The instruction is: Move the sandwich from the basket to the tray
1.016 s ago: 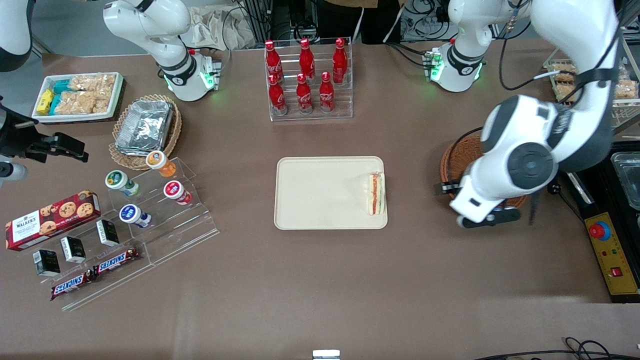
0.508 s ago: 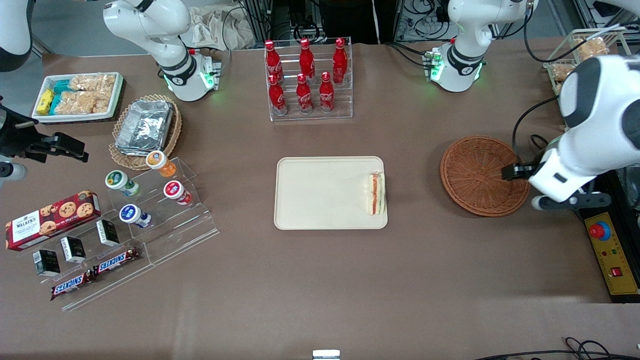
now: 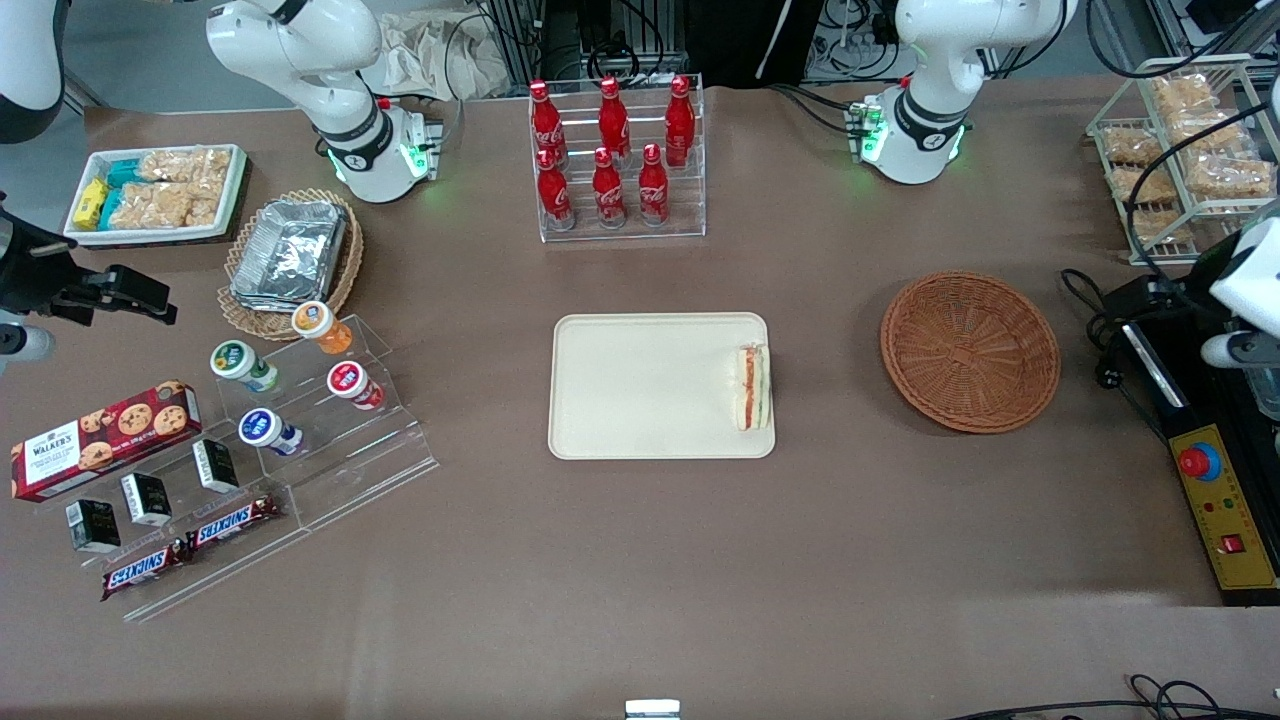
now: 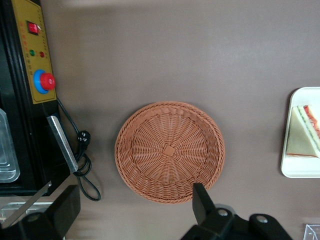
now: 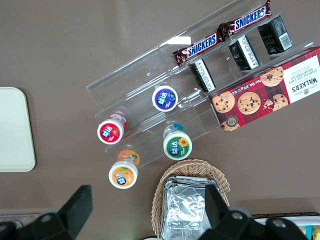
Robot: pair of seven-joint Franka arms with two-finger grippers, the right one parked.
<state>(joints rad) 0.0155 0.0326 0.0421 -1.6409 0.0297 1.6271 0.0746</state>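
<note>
Front view: the sandwich lies on the tray, against the tray's short rim nearest the basket. The basket holds nothing and sits on the counter toward the working arm's end. The pincer appears to be at the right edge of the frame here.

Left wrist view: the pincer hangs above the basket, fingers spread apart, gripping nothing. The sandwich rests on the tray

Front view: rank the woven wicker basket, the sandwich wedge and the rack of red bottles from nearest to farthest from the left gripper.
The left gripper, fingers open, is at the working arm's end of the table, above the basket's edge.
1. Round reddish-brown woven wicker basket: nearest, empty.
2. Triangular white-bread sandwich: on the cream rectangular tray, at the edge toward the basket.
3. Clear rack of red bottles: farthest from the camera.
</note>
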